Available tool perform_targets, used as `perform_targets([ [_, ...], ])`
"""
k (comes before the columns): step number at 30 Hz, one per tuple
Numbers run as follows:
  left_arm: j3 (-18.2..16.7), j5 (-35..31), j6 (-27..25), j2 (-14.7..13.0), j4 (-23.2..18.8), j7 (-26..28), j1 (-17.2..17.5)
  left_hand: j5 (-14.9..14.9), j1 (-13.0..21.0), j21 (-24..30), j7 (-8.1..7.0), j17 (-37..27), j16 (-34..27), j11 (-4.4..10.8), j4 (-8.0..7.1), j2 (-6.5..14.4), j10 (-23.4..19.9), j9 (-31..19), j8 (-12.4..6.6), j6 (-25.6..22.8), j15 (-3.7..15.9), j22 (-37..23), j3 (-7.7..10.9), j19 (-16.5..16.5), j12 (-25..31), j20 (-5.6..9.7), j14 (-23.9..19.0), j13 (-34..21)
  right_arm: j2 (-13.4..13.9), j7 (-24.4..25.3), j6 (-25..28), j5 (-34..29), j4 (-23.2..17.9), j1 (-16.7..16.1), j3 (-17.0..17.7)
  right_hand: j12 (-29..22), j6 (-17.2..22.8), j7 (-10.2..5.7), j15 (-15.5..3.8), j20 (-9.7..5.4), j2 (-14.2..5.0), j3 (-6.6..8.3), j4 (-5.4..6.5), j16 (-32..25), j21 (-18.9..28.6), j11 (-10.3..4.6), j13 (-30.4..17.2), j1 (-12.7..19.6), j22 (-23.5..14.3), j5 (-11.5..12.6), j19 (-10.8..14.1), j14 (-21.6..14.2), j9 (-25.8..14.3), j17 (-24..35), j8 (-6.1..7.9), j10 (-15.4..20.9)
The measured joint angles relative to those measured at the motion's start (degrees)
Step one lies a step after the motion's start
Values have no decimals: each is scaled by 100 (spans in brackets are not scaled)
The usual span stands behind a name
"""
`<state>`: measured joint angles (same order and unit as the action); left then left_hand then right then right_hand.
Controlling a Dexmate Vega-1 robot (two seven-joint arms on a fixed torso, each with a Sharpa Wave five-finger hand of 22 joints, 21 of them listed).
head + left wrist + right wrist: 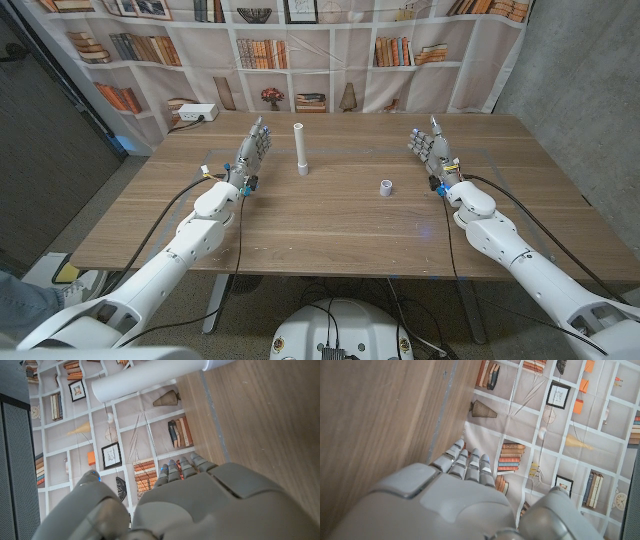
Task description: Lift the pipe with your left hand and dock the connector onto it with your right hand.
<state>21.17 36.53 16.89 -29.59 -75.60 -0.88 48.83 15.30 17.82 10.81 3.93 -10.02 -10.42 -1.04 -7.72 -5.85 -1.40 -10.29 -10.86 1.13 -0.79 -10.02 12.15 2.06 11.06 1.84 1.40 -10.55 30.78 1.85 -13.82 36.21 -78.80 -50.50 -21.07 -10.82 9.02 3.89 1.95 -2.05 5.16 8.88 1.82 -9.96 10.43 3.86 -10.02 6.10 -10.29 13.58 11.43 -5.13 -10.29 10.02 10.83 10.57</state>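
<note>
Robot hands (253, 148) (432, 148) apart from upright pipe (299, 147)

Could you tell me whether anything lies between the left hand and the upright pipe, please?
Nothing visible does. The left hand stands open beside the pipe, with only bare table between them. The connector sits apart, nearer the right hand.

Both white arms are extended forward over the surface from the near corners in the head view, each bent slightly inward at the elbow. The left hand (252, 150) is held with its fingers straight, close together and pointed away from the robot, nothing gripped. The right hand (432, 152) is posed alike, mirrored, and holds nothing. Straight, side-by-side fingers (181, 468) are confirmed in the left wrist view, and likewise (468, 462) in the right wrist view.
</note>
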Motion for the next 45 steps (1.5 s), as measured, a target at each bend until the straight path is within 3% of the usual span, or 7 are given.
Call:
perform_targets([
  [6,-16,-59,74,-46,-111,50,76,0,110,26,10,0,0,-5,39,11,-56,0,0,-10,17,0,39,-75,0,-11,-59,0,106,228,124,-64,-344,-182,29,-22,0,0,-20,0,0,0,0,0,0,-19,0,0,0,0,0,-20,0,0,0,21],
  [12,-20,-160,102,-130,-215,90,125,2,341,26,9,0,0,12,201,6,-73,0,0,-10,18,0,87,-116,45,8,-120,0,197,434,184,-139,-660,-373,63,-22,0,0,-15,0,-13,-1,0,-21,0,0,0,47,0,21,-1,-24,1,-1,0,41],
  [18,-23,-390,133,-278,-385,220,202,43,1117,69,42,0,-45,67,661,-37,-236,1,-53,-62,52,12,208,-351,64,18,-337,1,240,563,198,-201,-842,-504,87,-22,33,-33,11,0,-38,23,-24,-21,0,21,0,83,1,21,-1,-50,1,-1,0,62],
  [23,-24,-609,213,-423,-516,305,259,42,1825,172,23,1,-111,158,1090,-119,-635,-27,-166,-436,146,0,270,-770,168,23,-760,1,241,621,169,-243,-916,-548,89,-22,71,-10,-15,0,-38,23,-24,-43,39,21,1,83,1,21,-1,-76,1,-1,21,62],
  [29,-23,-954,317,-498,-579,497,284,42,2355,277,-93,1,-149,337,1392,-168,-1181,-27,-232,-927,294,0,263,-1295,261,41,-1343,-23,245,679,138,-301,-1013,-587,89,-63,102,-41,3,-31,-61,23,-24,-43,39,11,1,105,1,21,31,-119,1,-1,21,112],
  [36,43,-1466,381,-529,-626,869,294,42,2727,319,-269,1,-195,515,1526,-148,-1599,-27,-313,-1377,323,-26,258,-1651,295,49,-1765,-27,298,791,116,-439,-1160,-658,104,-85,163,-41,-31,-11,-60,29,-66,-65,64,-9,1,150,1,20,94,-153,2,-2,44,153],
  [45,177,-2156,583,-477,-493,1277,161,42,2959,362,-384,1,-195,715,1531,-54,-1943,-53,-378,-1774,314,-26,265,-1865,336,40,-2075,-26,388,943,99,-602,-1386,-792,137,-85,163,-41,0,-20,-68,61,-97,-65,64,-19,1,203,2,18,103,-184,2,-2,44,164],
])
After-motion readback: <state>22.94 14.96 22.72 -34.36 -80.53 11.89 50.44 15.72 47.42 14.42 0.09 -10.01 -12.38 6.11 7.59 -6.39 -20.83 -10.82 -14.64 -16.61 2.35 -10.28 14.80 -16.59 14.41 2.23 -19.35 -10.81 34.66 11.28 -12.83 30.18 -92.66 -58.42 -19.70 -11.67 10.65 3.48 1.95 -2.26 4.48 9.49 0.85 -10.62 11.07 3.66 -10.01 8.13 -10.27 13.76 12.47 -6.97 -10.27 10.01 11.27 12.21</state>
